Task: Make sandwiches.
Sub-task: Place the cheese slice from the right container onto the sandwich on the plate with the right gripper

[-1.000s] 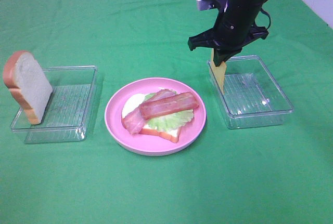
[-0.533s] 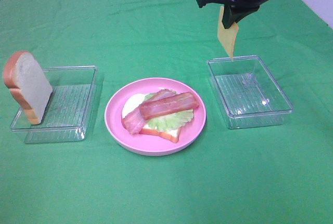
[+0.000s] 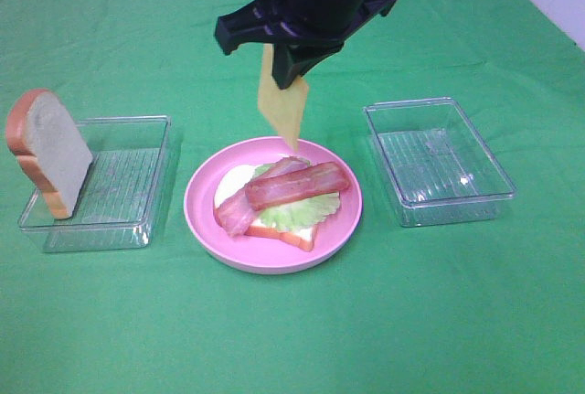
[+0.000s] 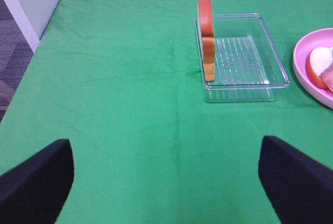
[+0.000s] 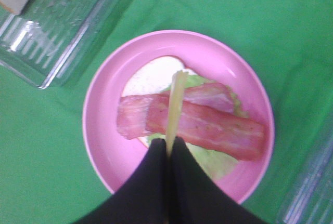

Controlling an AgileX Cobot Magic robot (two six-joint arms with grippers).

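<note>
Yellow cheese square (image 3: 284,106), hanging edge-down above the pink plate (image 3: 203,220), pinched at its upper edge by the right gripper (image 3: 285,58). Sandwich stack (image 3: 291,195) on that plate: bread base, lettuce, two bacon strips uppermost. Left gripper (image 4: 164,146) spread wide over green cloth (image 4: 130,104); bread slice (image 3: 47,152) upright at one end of the left clear tray (image 3: 137,175).

We watch the right gripper (image 3: 281,63) carry the cheese slice (image 3: 283,106) away from the right-hand tray (image 3: 501,195). A second ago the slice's lower corner dipped at that tray's left wall. Half a second ago it had risen clear above the tray's far edge. Since then the arm has swung left, and now the slice hangs point-down over the pink plate (image 3: 203,220). Its tip is just above the far end of the bacon (image 3: 297,186); we cannot tell whether they touch.
</note>
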